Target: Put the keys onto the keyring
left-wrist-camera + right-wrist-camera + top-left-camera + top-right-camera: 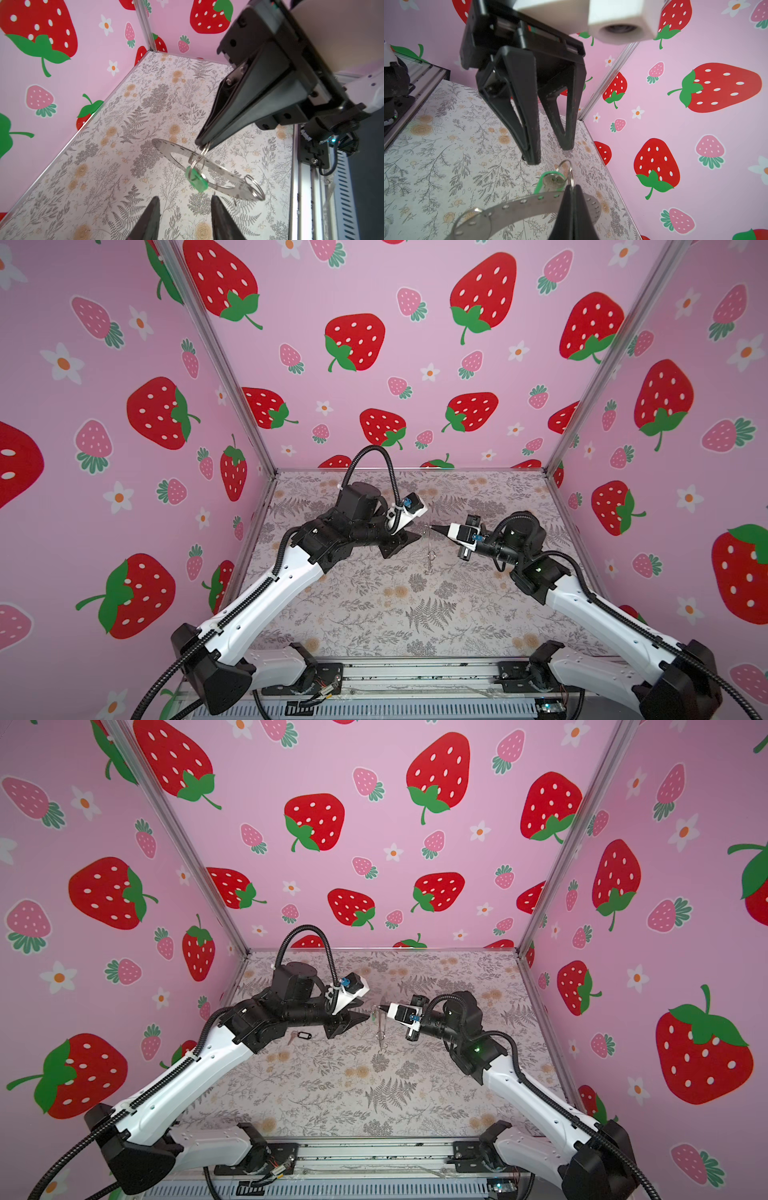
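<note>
**One key on, one to go**

Half the job looks done. Nearest the front edge, under the left arm, the black-rimmed key (pixel 304 1036) lies loose on the bench (pixel 374 1094), not yet threaded. Further back, midway between the side edges, the right pincer (pixel 202 143) is clamped tight on a wire loop of the keyring (pixel 166 146), holding it clear of the bench. The green key (pixel 197 179) dangles from those loops. The left pincer (pixel 549 153), partly spread and empty, sits just beside it. No container shows.

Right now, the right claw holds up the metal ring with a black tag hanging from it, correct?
Not black: the hanging key tag is bright green, as the left wrist view shows. The right gripper does hold up the keyring.
</note>
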Controlling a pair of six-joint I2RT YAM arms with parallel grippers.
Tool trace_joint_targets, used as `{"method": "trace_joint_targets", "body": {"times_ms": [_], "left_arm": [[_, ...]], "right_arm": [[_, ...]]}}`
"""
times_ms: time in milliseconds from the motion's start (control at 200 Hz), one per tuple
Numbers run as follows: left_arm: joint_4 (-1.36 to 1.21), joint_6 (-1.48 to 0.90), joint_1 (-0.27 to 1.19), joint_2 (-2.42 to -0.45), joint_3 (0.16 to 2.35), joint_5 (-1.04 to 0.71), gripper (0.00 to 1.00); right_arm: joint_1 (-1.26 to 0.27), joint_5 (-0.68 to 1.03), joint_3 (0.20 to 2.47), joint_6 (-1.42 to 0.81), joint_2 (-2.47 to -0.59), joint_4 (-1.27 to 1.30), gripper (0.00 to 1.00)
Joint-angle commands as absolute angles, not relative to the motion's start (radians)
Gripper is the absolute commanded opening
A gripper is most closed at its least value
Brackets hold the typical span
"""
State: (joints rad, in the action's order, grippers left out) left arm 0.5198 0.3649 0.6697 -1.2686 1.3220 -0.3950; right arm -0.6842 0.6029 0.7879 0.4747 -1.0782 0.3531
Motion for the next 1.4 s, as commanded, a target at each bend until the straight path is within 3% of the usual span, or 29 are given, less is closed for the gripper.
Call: {"method": "trace_joint_targets", "body": {"times_ms": [0,185,580,770,810,1396], "left_arm": [[0.378,0.298,0.666,-1.258,1.284,-0.506,0.43],[0.343,0.262,0.666,-1.282,1.272,-0.515,0.42],[0.363,0.25,0.696,-1.308,1.297,-0.373,0.22],[0.384,0.279,0.706,-1.317,1.311,-0.359,0.07],[0.392,0.286,0.71,-1.322,1.315,-0.357,0.0],[0.505,0.32,0.729,-1.408,1.402,-0.446,0.0]], "right_arm": [[-0.678,0.625,0.808,0.425,-1.081,0.418,0.0],[-0.676,0.616,0.802,0.398,-1.075,0.451,0.0],[-0.675,0.601,0.79,0.374,-1.071,0.472,0.0],[-0.675,0.589,0.783,0.342,-1.078,0.504,0.0],[-0.675,0.59,0.78,0.334,-1.078,0.513,0.0],[-0.644,0.544,0.736,0.305,-1.036,0.579,0.0]]}}
